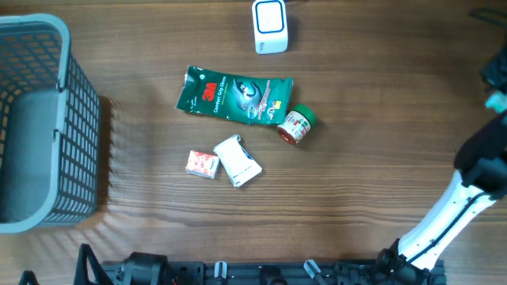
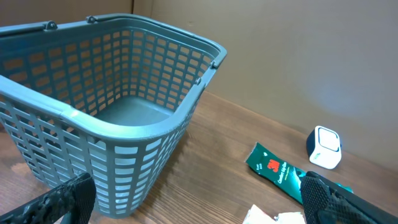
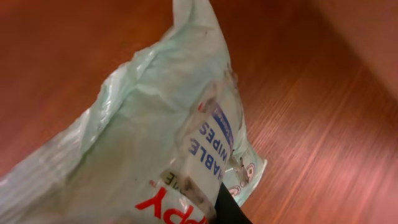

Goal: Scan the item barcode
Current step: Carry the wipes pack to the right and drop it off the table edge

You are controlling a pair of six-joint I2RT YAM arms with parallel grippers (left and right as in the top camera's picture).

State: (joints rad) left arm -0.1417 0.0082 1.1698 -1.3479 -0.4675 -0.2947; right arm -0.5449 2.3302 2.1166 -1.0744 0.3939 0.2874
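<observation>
My right gripper [image 3: 214, 208] is shut on a pale green plastic wipes packet [image 3: 143, 143] with blue and red lettering, which fills the right wrist view above the wooden table. One dark finger [image 3: 231, 210] shows under the packet's edge. In the overhead view only a teal corner of the packet [image 1: 497, 101] shows at the far right edge. The white barcode scanner [image 1: 270, 26] stands at the back of the table, far to the left of that arm; it is also in the left wrist view as the scanner [image 2: 324, 147]. My left gripper [image 2: 199, 208] is open and empty beside the basket.
A grey mesh basket [image 1: 79, 119] stands at the left edge. In the middle of the table lie a green 3M packet [image 1: 234, 95], a small red and green tub [image 1: 296, 124], a white packet [image 1: 237, 161] and a small red box [image 1: 203, 164].
</observation>
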